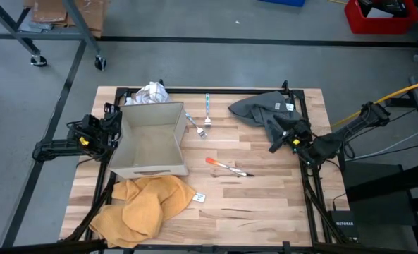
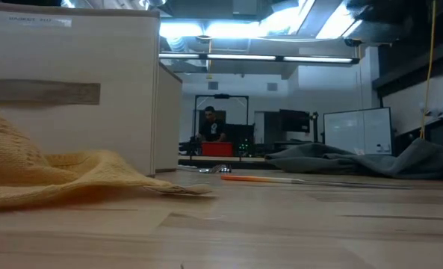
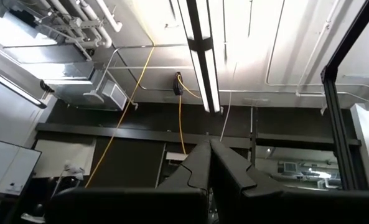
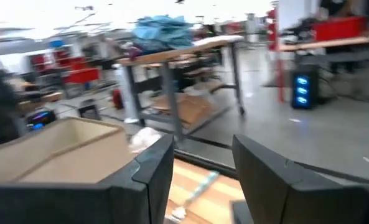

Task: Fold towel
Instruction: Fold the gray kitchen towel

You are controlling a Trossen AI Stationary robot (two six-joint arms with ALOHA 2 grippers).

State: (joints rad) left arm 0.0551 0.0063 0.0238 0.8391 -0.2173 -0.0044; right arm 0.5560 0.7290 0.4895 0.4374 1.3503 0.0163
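My right end effector (image 1: 273, 147) hangs high over the front part of the grey towel (image 1: 261, 107), fingers parted with nothing between them. My left end effector (image 1: 108, 121) waits at the box's outer wall, pressed shut on nothing and tipped up toward the ceiling. There are two cloths, and that is the first hazard: the grey towel is bunched toward the surface's back right corner, and a yellow towel (image 1: 144, 204) lies crumpled just in front of the box. The task does not say which is meant. Judging by reach, the grey one is mine. Risks as I see them: the heap shows no clear corner, so a pinch may gather several layers and lift a wad instead of an edge. The cloth drapes near the surface's rim and could slide off if dragged that way. A sweep toward the box could catch the orange-tipped pen (image 1: 226, 166) or the fork (image 1: 197, 125) and the utensil beside it. Hard to make out: my wrist view shows the box, a fork, some of the table top and the room beyond, not the towel itself. The low view cuts the grey heap to a thin ridge. I cannot identify the white crumpled object (image 1: 149, 93) behind the box.
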